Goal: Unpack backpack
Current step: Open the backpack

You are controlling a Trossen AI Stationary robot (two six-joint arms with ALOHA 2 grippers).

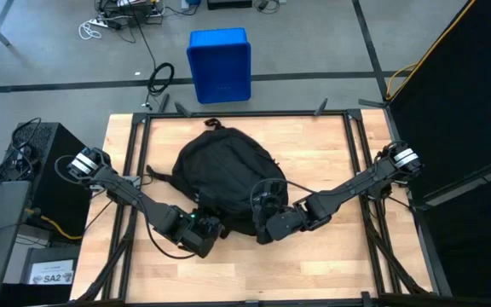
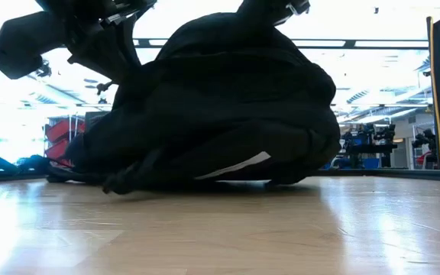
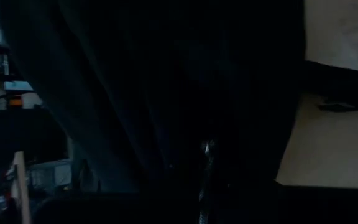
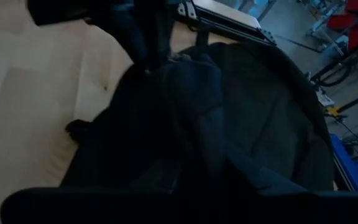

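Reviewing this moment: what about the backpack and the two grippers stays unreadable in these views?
- Backpack contents: no view sees inside; black fabric covers everything.
- Left gripper contact: high view shows it at the backpack's near edge, too small to tell a hold; left wrist view is dark fabric.
- Right gripper: fingertips merge with black fabric in high view; not distinguishable in its wrist view.
- Low view: both grippers only partly visible above the backpack.

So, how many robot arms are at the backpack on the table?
2. The left gripper is at the backpack on its near left edge; the right gripper is at its near right edge.
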